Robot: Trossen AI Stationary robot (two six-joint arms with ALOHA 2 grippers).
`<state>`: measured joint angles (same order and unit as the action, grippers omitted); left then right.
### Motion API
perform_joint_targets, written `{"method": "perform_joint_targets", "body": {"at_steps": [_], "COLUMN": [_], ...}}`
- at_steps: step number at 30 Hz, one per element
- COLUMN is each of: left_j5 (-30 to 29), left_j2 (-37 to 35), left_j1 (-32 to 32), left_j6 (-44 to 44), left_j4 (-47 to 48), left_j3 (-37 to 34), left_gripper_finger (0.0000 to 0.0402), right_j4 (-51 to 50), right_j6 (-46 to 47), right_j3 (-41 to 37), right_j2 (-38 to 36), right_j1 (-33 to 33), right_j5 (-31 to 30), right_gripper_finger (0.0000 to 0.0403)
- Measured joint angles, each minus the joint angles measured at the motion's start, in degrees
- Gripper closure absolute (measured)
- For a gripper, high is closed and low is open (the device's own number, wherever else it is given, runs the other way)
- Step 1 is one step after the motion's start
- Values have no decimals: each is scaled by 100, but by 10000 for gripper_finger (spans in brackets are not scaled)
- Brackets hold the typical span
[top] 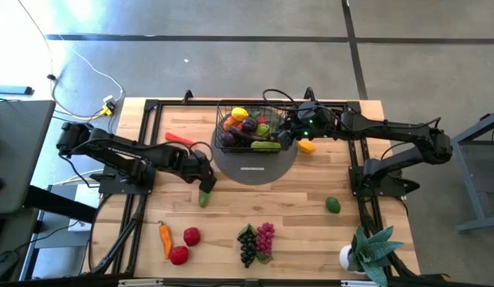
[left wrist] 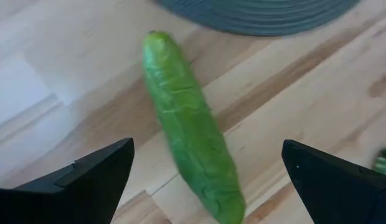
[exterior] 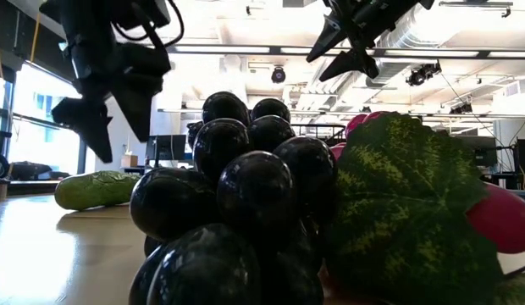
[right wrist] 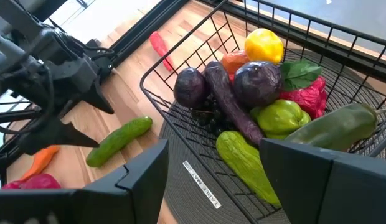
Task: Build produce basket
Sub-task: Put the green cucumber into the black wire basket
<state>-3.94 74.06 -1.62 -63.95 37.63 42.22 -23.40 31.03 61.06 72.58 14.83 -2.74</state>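
The black wire basket stands on a grey round disc at the table's far middle. It holds several toy fruits and vegetables, among them a lemon, a dark eggplant and a green pepper. A green cucumber lies flat on the wood near the disc's left edge. My left gripper hangs open just above the cucumber, one finger on either side, touching nothing. My right gripper is open and empty above the basket's right rim.
On the table lie a red chili, a yellow-orange fruit right of the basket, a lime, an orange pepper, two red tomatoes and dark and purple grapes. A potted plant stands at the near right.
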Motion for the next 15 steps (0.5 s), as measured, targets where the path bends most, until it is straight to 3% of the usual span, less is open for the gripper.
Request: {"method": "perform_joint_targets", "body": {"at_steps": [15], "left_j5": [-277], "left_j2": [857], "left_j1": [71], "left_j6": [-341], "left_j4": [-398], "left_j3": [-120], "left_gripper_finger": [3], "right_j4": [-117], "right_j6": [-20], "right_j3": [-2], "right_j2": [-2], "right_j1": [0], "right_j5": [0], "right_gripper_finger": [169]}}
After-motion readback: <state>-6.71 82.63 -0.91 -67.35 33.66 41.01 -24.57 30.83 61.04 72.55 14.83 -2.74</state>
